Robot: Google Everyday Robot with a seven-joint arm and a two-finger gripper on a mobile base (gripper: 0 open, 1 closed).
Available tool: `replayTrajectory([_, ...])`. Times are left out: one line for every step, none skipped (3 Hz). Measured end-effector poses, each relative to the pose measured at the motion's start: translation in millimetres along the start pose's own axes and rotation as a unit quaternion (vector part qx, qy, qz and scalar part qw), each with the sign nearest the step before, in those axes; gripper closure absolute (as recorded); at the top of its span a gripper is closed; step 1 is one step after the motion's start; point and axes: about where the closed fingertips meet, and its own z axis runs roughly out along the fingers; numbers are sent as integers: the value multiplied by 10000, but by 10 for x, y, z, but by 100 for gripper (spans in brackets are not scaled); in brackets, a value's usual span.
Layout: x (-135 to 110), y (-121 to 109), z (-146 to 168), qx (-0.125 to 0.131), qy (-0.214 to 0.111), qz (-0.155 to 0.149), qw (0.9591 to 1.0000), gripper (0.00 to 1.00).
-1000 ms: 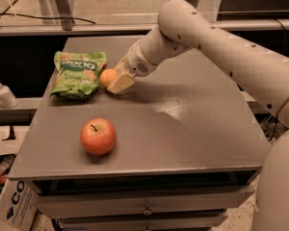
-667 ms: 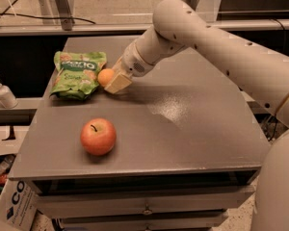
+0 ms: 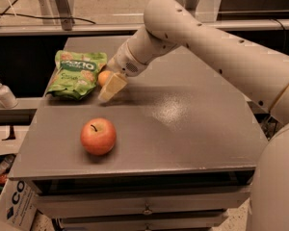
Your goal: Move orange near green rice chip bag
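The orange point(image 3: 103, 76) is small and round and lies right beside the right edge of the green rice chip bag point(image 3: 76, 73) at the table's far left. My gripper point(image 3: 107, 83) is down at the table surface and is open at the orange. Its pale front finger point(image 3: 112, 87) covers the orange's lower right part, and the other finger is hidden behind the fruit. The white arm reaches in from the upper right.
A larger red-orange apple point(image 3: 98, 136) with a dark stem stands near the front left of the grey table point(image 3: 183, 124). A soap dispenser point(image 3: 3, 92) stands on a ledge to the left. Drawers are below the table's front edge.
My gripper has moved a little to the left. The apple and the bag have not moved.
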Motion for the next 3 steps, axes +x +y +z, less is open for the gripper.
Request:
replayTrajectory([-5, 2, 2, 0, 5, -1, 10000, 0])
replayTrajectory([56, -20, -155, 134, -41, 75, 9999, 0])
replayTrajectory([199, -84, -481, 452, -389, 242, 9979, 0])
